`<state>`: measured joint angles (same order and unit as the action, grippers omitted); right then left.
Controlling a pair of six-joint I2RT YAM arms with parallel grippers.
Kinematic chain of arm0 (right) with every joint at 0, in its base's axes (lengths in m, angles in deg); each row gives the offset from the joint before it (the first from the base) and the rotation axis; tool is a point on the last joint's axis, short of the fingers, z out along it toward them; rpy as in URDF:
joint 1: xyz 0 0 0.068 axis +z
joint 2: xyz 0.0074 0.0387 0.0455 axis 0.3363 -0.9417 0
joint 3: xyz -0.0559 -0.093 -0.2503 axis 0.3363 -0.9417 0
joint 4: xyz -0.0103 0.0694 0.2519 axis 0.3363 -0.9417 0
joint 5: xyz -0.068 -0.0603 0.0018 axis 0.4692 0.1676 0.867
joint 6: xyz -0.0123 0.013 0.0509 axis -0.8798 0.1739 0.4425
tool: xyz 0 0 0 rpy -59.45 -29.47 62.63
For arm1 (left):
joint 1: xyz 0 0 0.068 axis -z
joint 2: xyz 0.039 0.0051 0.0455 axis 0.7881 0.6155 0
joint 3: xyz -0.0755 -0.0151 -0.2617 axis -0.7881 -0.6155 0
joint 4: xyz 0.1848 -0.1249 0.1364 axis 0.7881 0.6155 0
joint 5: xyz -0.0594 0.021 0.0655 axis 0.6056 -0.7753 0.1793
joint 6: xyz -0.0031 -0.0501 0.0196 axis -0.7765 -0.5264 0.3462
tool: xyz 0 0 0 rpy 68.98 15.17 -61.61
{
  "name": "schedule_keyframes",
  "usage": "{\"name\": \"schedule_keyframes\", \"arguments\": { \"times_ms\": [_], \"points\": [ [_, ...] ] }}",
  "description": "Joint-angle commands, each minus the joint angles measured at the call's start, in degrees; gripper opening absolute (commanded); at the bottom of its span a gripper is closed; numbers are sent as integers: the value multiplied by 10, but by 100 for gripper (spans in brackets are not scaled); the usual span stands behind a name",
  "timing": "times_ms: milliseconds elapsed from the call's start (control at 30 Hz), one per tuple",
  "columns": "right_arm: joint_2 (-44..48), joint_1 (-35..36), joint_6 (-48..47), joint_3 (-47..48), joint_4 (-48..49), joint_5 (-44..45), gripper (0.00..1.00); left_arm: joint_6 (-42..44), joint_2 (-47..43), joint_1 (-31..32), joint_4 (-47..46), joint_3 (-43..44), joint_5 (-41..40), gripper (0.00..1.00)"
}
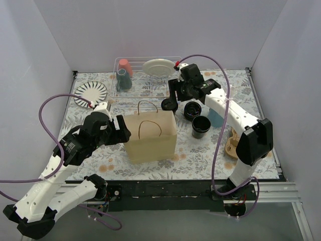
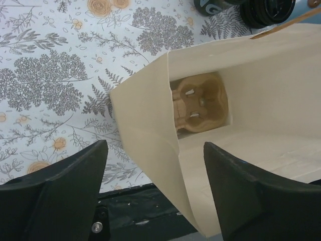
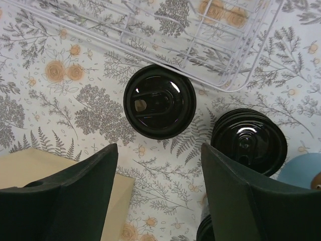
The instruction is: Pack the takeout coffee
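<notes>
Two black things stand right of the brown paper bag (image 1: 150,133): a stack of lids, also in the right wrist view (image 3: 248,141), and an open takeout cup. A takeout cup with a black lid (image 1: 167,104) stands on the cloth; in the right wrist view it (image 3: 159,102) is just ahead of the jaws. My right gripper (image 1: 174,95) (image 3: 158,150) hangs open and empty above it. My left gripper (image 1: 124,131) (image 2: 154,145) is open, its jaws astride the bag's left wall (image 2: 150,135). A cardboard cup carrier (image 2: 198,103) lies inside the bag.
A white wire rack (image 1: 145,75) at the back holds teal and red tumblers and a white plate. A striped plate (image 1: 91,93) lies at the back left. A light-blue cup (image 1: 216,118) and a brown cardboard piece (image 1: 231,143) are right of the cups.
</notes>
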<state>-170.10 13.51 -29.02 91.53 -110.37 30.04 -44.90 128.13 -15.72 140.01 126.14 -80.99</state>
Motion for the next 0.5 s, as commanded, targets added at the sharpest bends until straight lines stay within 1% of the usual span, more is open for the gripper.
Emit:
{"name": "schedule_keyframes", "arguments": {
  "times_ms": [0,67,267,467],
  "points": [
    [-31,7,-15,31,18,-16,77,-37,-8,2,33,41,-18,81],
    [-55,7,-21,50,9,-8,78,-44,-11,3,41,60,-18,86],
    [-118,9,-32,110,-14,-3,78,-60,-16,2,61,101,-33,93],
    [-154,15,-32,135,-26,9,79,-60,-2,2,99,120,-65,93]
  ]
}}
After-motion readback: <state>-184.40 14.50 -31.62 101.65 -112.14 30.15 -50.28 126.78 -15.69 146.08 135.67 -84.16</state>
